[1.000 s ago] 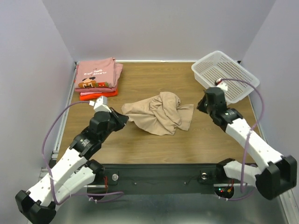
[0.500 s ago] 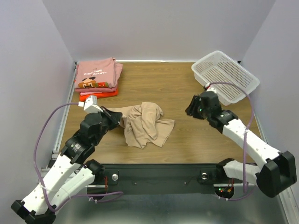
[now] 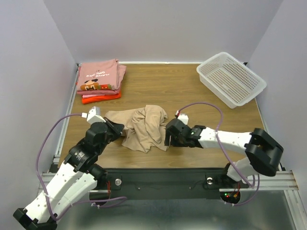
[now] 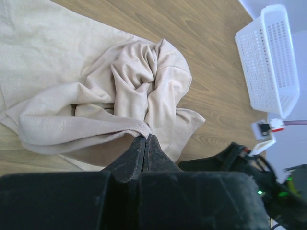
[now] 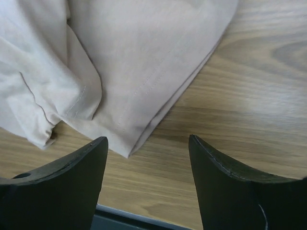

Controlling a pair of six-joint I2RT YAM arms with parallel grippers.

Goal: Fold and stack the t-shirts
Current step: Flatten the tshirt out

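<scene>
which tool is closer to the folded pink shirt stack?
Left. The left tool grips the tan t-shirt just near-side of the stack; the right tool sits beyond that shirt, farther right.

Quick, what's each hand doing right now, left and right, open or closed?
Left hand: closed, pinching the tan t-shirt at its hem.
Right hand: open, holding nothing, over the shirt's corner.

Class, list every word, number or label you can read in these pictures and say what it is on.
Pink t-shirt: white lettering by a cartoon print, too small and blurred to read.
Tan t-shirt, basket: no text visible.
</scene>
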